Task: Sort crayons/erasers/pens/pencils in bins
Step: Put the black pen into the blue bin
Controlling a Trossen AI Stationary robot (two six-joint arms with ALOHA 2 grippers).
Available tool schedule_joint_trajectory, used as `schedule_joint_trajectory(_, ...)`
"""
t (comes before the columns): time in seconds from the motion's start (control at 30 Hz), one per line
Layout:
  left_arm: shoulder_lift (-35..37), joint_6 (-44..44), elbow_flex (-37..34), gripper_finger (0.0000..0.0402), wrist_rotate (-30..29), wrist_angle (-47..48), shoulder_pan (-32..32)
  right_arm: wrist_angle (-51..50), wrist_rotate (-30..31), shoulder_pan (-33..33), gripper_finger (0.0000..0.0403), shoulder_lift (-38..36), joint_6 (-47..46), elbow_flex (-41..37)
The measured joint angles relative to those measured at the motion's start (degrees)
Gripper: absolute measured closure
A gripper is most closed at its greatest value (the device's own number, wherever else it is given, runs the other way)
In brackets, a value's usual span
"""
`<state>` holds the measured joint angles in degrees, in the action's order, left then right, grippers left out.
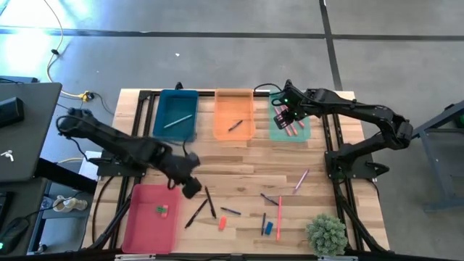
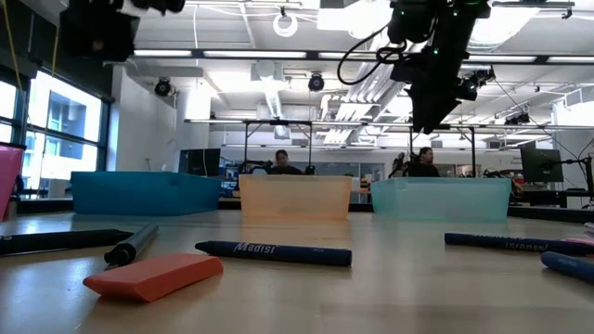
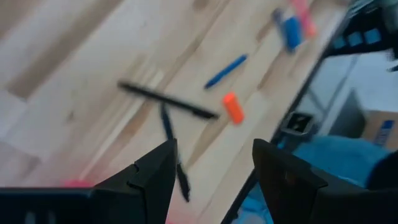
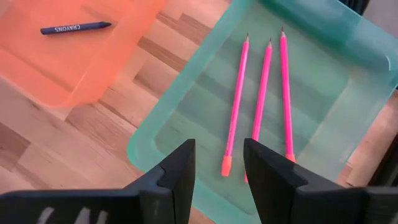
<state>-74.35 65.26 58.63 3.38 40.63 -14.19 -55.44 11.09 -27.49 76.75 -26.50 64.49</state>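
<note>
Four bins stand on the wooden table: teal-blue [image 1: 177,114] with a silver pen, orange [image 1: 234,114] holding a dark crayon [image 4: 76,28], mint green [image 1: 290,125] with three pink pencils [image 4: 261,93], and pink-red [image 1: 152,217] with small erasers [image 1: 163,210]. My right gripper [image 4: 219,149] hangs open above the mint bin, nothing between its fingers. My left gripper [image 3: 214,149] is open above the table beside the pink-red bin, over two black pens [image 1: 205,205]. An orange eraser [image 3: 233,107], a blue crayon [image 3: 225,71] and a blue eraser [image 1: 269,228] lie loose.
More loose sticks lie right of centre: a pink-red pencil [image 1: 278,216], a pink one [image 1: 301,180] and dark blue crayons. A small green plant [image 1: 326,232] stands at the near right corner. Bare wood shows in the table's middle.
</note>
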Motion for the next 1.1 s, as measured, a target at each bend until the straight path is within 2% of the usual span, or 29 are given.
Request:
schedule_joint_trajectory(0.33, -11.3, 10.6, 0.0, 0.0205, -0.1, -0.8, -7.1, 0.9, 0.0, 0.0, 0.0274, 0.0, 2.5, 0.0)
schedule_joint_trajectory(0.57, -15.0, 10.8, 0.0, 0.0205, 0.8, -1.1, -8.4, 1.1, 0.0, 0.0, 0.0274, 0.0, 2.5, 0.0)
schedule_joint_trajectory(0.73, -15.1, 4.5, 0.0, 0.0205, -0.8, -1.3, -6.8, 1.7, 0.0, 0.0, 0.0274, 0.0, 2.3, 0.0)
schedule_joint_trajectory(0.8, -15.1, -0.6, 0.0, 0.0205, -1.1, -1.6, -5.2, 2.2, 0.0, 0.0, 0.0274, 0.0, 2.0, 0.0)
schedule_joint_trajectory(1.1, -15.1, -39.4, 0.0, 0.0205, -1.4, -2.3, 1.2, 4.5, -0.1, 0.0, 0.0274, 0.0, 1.9, 0.0)
